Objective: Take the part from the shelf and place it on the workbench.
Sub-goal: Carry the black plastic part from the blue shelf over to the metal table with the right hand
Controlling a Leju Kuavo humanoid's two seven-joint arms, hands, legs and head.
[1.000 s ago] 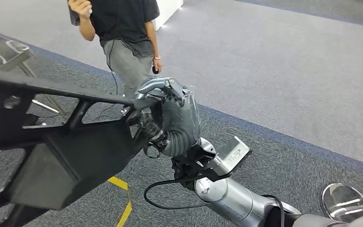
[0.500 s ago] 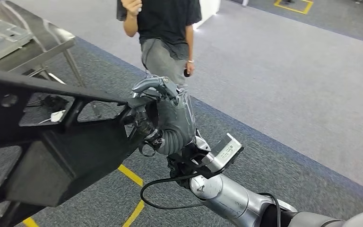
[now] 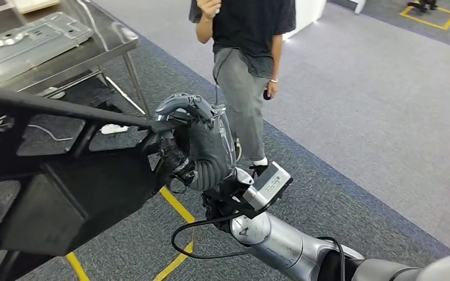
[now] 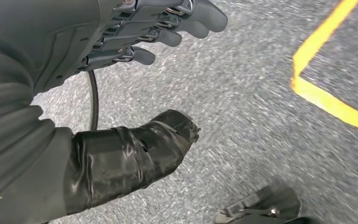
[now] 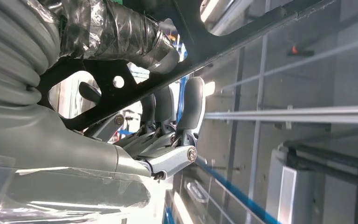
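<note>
A large black openwork part (image 3: 64, 175) takes up the left of the head view, held up in front of me. My right hand (image 3: 202, 146) grips its right end, fingers curled over the top bar. In the right wrist view the same hand (image 5: 168, 135) wraps a thin bar of the black part (image 5: 242, 39), the taped thumb on the other side. My left hand (image 4: 98, 70) hangs over the carpet with its fingers (image 4: 186, 23) and thumb apart, holding nothing. The metal workbench (image 3: 102, 44) stands at the upper left, beyond the part.
A silver panel (image 3: 29, 41) lies on the workbench. A person (image 3: 249, 52) in a black shirt stands close ahead, just right of the bench. Yellow floor tape (image 3: 179, 205) runs under the part. Open grey carpet spreads to the right.
The camera has turned: more of the workbench now shows at the upper left and the person has shifted right in the picture. My right hand keeps its grip on the part.
</note>
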